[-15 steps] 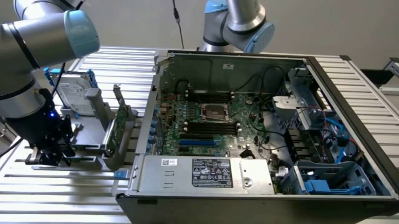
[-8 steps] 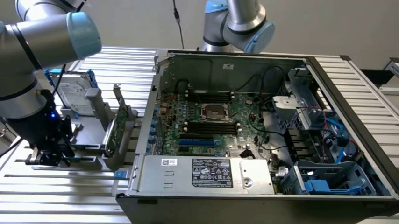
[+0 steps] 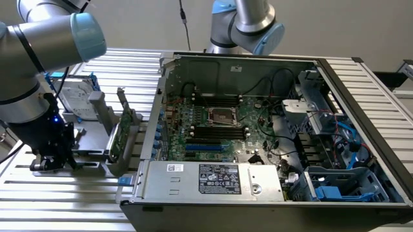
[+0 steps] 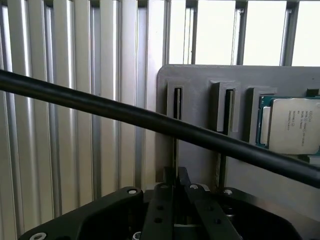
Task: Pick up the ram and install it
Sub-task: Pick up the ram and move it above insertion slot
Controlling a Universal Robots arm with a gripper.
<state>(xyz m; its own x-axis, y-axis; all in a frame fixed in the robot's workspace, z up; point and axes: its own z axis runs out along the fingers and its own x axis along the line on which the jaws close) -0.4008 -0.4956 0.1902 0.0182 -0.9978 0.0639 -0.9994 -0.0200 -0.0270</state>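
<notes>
My gripper (image 3: 49, 163) is down on the grey slotted holder (image 3: 90, 153) at the exterior view's left, beside the open computer case. In the wrist view the black fingers (image 4: 162, 210) of the gripper (image 4: 177, 175) come together on a thin dark edge. That edge is the ram (image 4: 175, 145), seen end-on, running from the holder's (image 4: 200, 165) first slot into the fingers. The black memory slots (image 3: 219, 131) lie on the motherboard (image 3: 213, 145) either side of the processor socket.
A tall green expansion card (image 3: 123, 129) stands in the holder next to the case wall. A silver hard drive (image 3: 76, 99) with blue rails stands behind it. A processor chip (image 4: 295, 125) sits in the holder. A black cable (image 4: 100, 107) crosses the wrist view. A second arm (image 3: 248, 24) stands behind the case.
</notes>
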